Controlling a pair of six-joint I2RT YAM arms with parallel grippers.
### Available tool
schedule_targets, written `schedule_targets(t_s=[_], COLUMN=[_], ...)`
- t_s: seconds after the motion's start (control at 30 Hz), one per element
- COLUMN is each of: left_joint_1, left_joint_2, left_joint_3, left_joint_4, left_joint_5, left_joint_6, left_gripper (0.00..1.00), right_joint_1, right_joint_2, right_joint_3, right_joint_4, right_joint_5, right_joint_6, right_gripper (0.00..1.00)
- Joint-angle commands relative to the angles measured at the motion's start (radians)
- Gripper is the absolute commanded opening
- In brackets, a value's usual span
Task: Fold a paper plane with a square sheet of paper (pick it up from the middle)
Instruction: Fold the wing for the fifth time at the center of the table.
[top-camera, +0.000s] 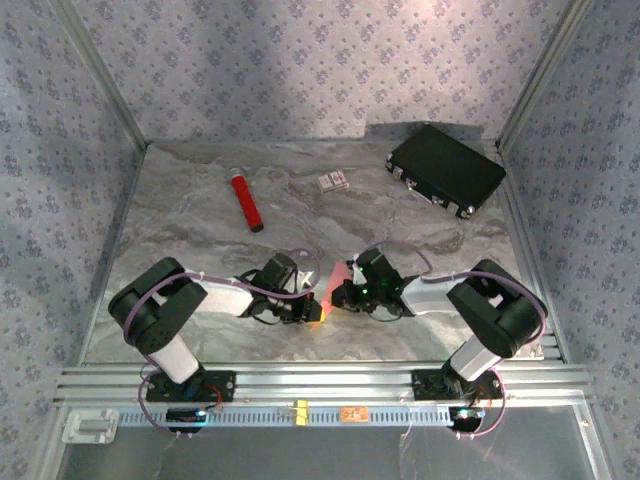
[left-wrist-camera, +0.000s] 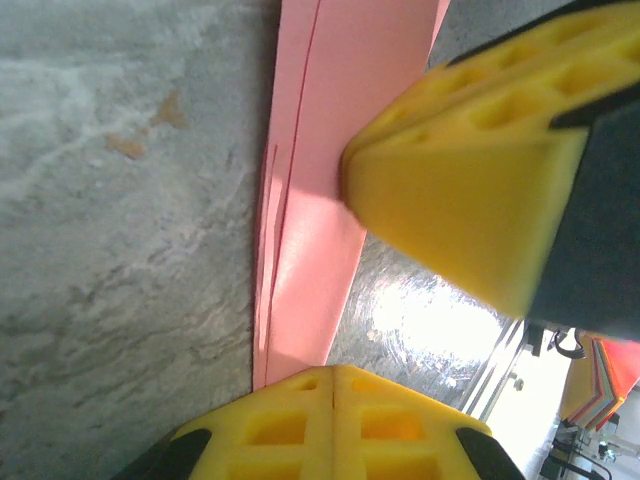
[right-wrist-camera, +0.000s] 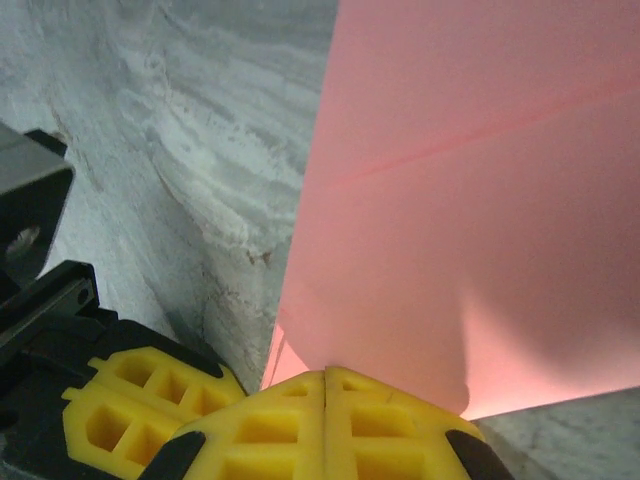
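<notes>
Pink paper (right-wrist-camera: 480, 200), creased and layered, sits well nearer the arm bases than the black case (top-camera: 447, 168) and to its left, between both tools. Left gripper (left-wrist-camera: 333, 400) is closed, pinching the paper's narrow end. Right gripper (right-wrist-camera: 325, 400) is closed too, probably nipping the opposite edge, but the contact hides behind its pads. The paper is light and floppy, and it tears and slips easily. Best hold is the folded centre crease, where layers stiffen it, not a loose corner.
</notes>
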Motion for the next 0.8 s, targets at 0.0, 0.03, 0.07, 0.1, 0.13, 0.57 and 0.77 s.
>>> schedule_targets(t_s=[0.0, 0.03, 0.07, 0.1, 0.13, 0.57, 0.77], left_joint_1=[-0.011, -0.012, -0.011, -0.012, -0.012, -0.010, -0.010], left_joint_2=[0.049, 0.049, 0.050, 0.050, 0.051, 0.053, 0.052], left_joint_3=[-0.038, -0.038, -0.038, -0.038, -0.038, -0.035, -0.035], left_joint_4=[-0.061, -0.061, -0.062, -0.062, -0.061, -0.056, -0.058], left_joint_5=[-0.053, -0.053, -0.053, -0.054, -0.055, -0.053, -0.053], left_joint_6=[0.005, 0.005, 0.004, 0.005, 0.004, 0.004, 0.003], left_gripper=[0.00, 0.00, 0.00, 0.00, 0.00, 0.00, 0.00], right_joint_1=[-0.016, -0.013, -0.007, -0.002, 0.005, 0.078, 0.014], right_joint_2=[-0.030, -0.047, -0.061, -0.071, -0.080, 0.015, 0.046], right_joint_3=[0.011, 0.015, 0.017, 0.015, 0.011, -0.018, -0.045], right_joint_4=[-0.045, -0.055, -0.056, -0.054, -0.052, -0.014, 0.046], right_joint_5=[0.037, 0.032, 0.025, 0.018, 0.013, 0.014, 0.020], right_joint_6=[-0.022, -0.027, -0.030, -0.030, -0.028, 0.007, 0.022], right_gripper=[0.04, 0.05, 0.05, 0.05, 0.05, 0.05, 0.05])
